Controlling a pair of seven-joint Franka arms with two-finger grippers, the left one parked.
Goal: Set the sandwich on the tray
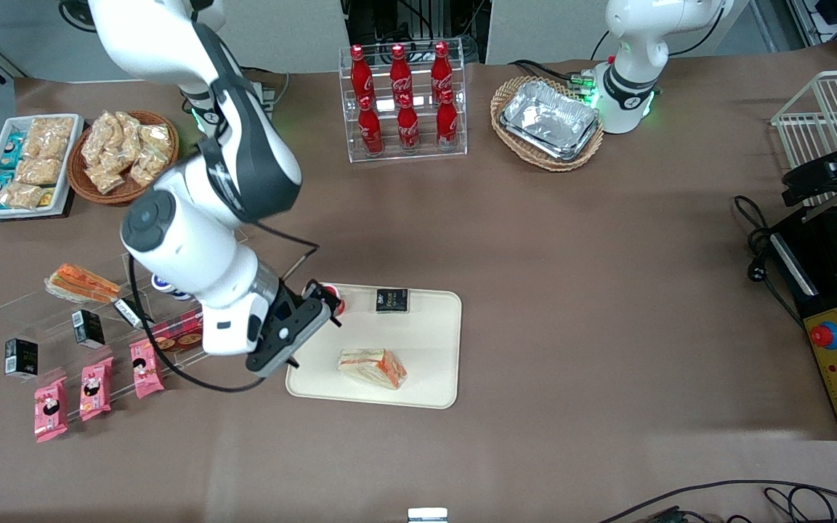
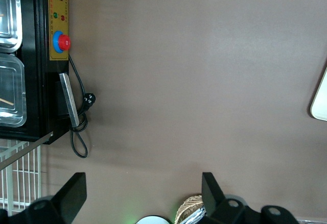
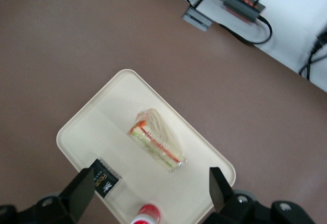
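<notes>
The sandwich [image 1: 373, 367] [image 3: 156, 140] lies on the tray [image 1: 426, 341] [image 3: 97, 127], in the part nearer the front camera, and nothing grips it. The tool [image 1: 320, 309] [image 3: 148, 196] hangs open and empty above the tray's edge toward the working arm's end of the surface [image 1: 593, 305]. A small black packet [image 1: 391, 300] [image 3: 104, 179] and a red-capped bottle [image 1: 333, 298] [image 3: 148, 215] sit on the tray farther from the camera than the sandwich.

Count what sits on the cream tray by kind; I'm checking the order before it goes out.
Clear-wrapped wedge sandwich: 1
Small black packet: 1
Red-topped item: 1
Total: 3, on the flat cream-beige plastic tray.
The gripper hovers at the tray's edge, fingers open.
</notes>
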